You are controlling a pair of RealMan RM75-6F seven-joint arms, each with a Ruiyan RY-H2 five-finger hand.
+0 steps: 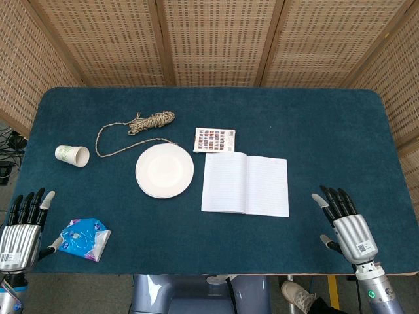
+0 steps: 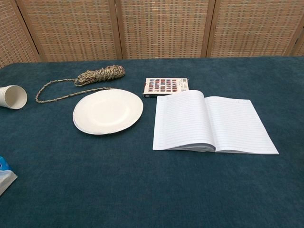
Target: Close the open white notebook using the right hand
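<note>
The white notebook [image 1: 245,184] lies open and flat on the blue table, right of centre, its lined pages facing up; the chest view shows the notebook [image 2: 212,123] with the spine running away from me. My right hand [image 1: 347,224] hovers near the table's front right edge, to the right of the notebook and apart from it, fingers spread and holding nothing. At the front left corner my left hand [image 1: 23,226] is also spread and holds nothing. Neither hand shows in the chest view.
A white plate [image 1: 164,171] sits just left of the notebook. A small box with a coloured grid [image 1: 215,139] lies behind the notebook's left page. A coil of rope [image 1: 150,122], a tipped paper cup [image 1: 72,155] and a blue tissue pack [image 1: 84,238] are on the left side.
</note>
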